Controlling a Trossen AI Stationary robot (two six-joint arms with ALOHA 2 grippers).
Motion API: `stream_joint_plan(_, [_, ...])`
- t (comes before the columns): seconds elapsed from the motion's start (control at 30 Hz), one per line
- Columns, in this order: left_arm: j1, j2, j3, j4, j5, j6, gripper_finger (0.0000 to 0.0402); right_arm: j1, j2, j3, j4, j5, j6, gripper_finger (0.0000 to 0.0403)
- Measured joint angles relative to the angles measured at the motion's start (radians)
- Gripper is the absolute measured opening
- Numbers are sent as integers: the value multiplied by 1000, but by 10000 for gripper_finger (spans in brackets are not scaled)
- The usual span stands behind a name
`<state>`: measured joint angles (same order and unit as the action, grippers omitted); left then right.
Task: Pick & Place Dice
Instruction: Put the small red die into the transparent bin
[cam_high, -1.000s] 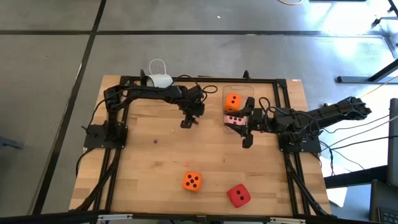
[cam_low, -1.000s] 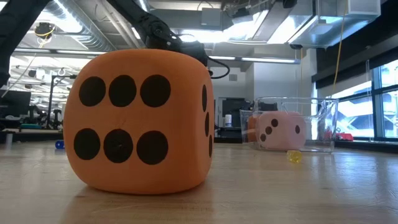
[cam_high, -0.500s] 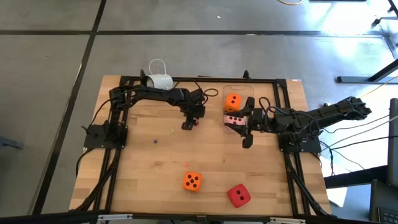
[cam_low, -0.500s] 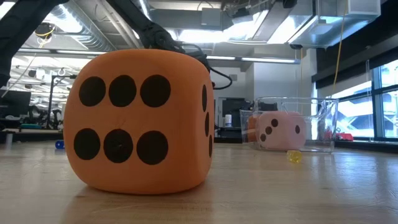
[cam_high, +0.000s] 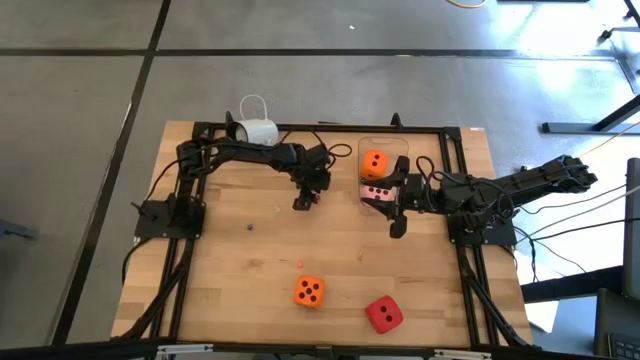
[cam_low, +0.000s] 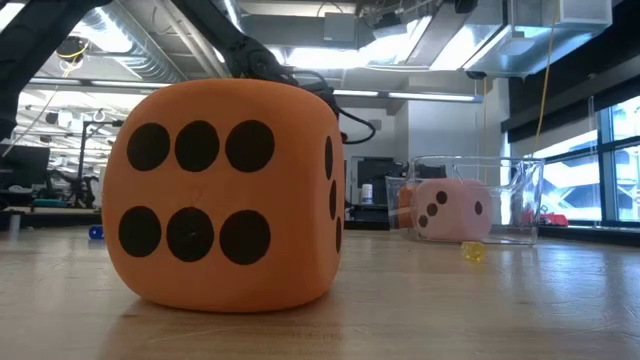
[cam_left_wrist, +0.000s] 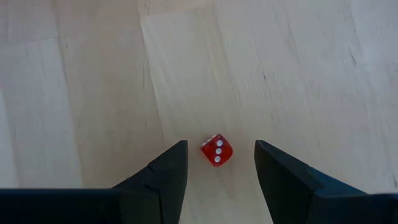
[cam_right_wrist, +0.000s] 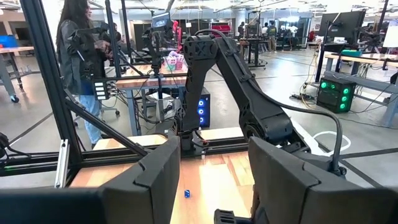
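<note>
Left pincer (cam_high: 303, 201) hangs over the wooden table (cam_high: 230, 270) left of centre, fingers spread wide either side of a tiny hard-looking translucent red die with white pips (cam_left_wrist: 217, 150), not touching it. Judgement: it looks rigid, light and slick, liable to skitter, so close squarely on two opposite flat faces. Further right lie the soft orange die (cam_high: 309, 291) and soft red die (cam_high: 383, 314) near the front edge; the right pincer (cam_high: 394, 210), open, waits beside the clear plastic box (cam_high: 384, 146) holding another orange die (cam_high: 375, 163) and a pale pink die (cam_high: 376, 191).

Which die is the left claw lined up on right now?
The tiny red die, between the open left claw's fingers; the big foam dice lie elsewhere.
</note>
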<state>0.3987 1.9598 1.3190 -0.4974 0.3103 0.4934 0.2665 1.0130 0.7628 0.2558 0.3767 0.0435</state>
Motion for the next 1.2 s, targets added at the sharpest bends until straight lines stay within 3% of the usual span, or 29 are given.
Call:
stream_joint_plan(0.47, [-25, -2, -51, 74, -47, -26, 170, 0, 0, 0, 0, -3, 0, 190])
stream_joint_plan(1.2, [-25, -2, -53, 84, -61, -28, 52, 0, 0, 0, 0, -3, 0, 190])
